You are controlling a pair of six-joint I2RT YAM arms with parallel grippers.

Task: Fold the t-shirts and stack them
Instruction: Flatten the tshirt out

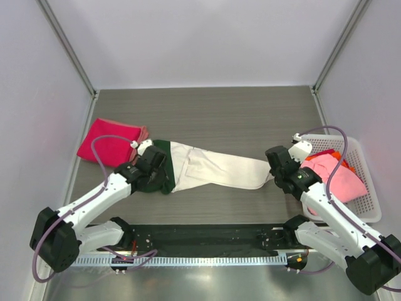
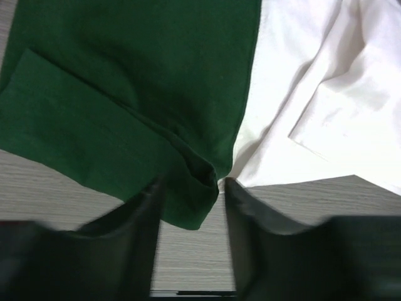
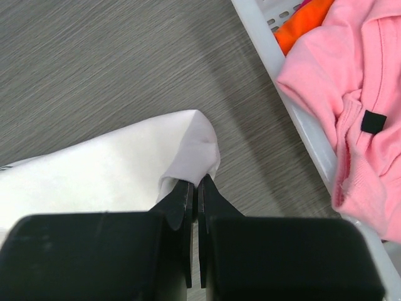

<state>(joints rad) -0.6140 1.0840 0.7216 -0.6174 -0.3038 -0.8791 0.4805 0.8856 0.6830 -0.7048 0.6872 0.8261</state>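
while the right gripper (image 3: pixel 195 188) is clamped on an end of the cream-white t-shirt (image 1: pixel 213 168), the left gripper (image 2: pixel 191 188) stands apart astride its dark green sleeve (image 2: pixel 125 94). the pink t-shirt (image 3: pixel 369 75) lies in the basket (image 3: pixel 254 25) just right of the right gripper; the magenta-red t-shirt (image 1: pixel 109 143) lies near the left gripper, on its left.

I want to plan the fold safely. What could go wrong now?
The left gripper is open around the green sleeve fold of the cream-white shirt; a pull may drag the cloth out. The right gripper pinches only a small hem corner, which may slip. The pink shirt hangs over the basket rim beside that arm and may snag.
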